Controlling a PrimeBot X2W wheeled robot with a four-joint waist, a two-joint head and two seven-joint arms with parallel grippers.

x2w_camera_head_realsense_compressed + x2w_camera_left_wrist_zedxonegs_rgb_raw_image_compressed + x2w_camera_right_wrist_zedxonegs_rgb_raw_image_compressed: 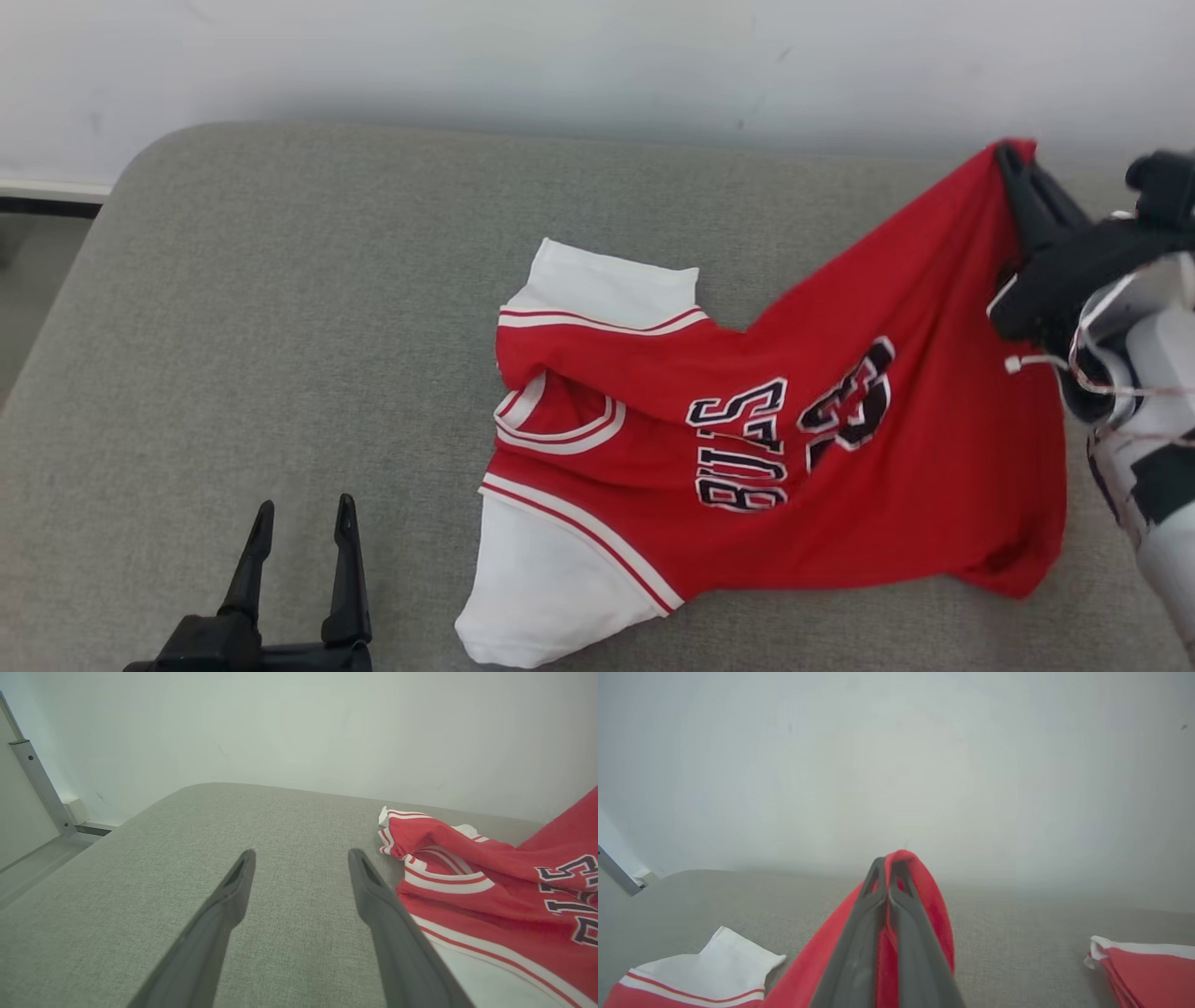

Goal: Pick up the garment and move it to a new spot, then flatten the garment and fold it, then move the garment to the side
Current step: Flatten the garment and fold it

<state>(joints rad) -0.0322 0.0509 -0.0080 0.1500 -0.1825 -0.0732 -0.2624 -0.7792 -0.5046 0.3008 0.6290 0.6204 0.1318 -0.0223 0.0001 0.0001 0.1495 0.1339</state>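
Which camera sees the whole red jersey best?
The head view: the whole red jersey shows on the grey cushion, lettering readable. The left wrist view catches its collar and some letters. The right wrist view has a red fold pinched in the right gripper, plus a white sleeve.

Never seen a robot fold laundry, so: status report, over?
Right gripper shut on jersey corner, raised off grey cushion. Left gripper open, holding nothing. More red-and-white fabric lies apart, right wrist view.

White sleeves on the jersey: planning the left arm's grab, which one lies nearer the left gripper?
The sleeve at the head view's bottom edge, right of the open left gripper; the other sleeve lies beyond the collar, toward the wall.
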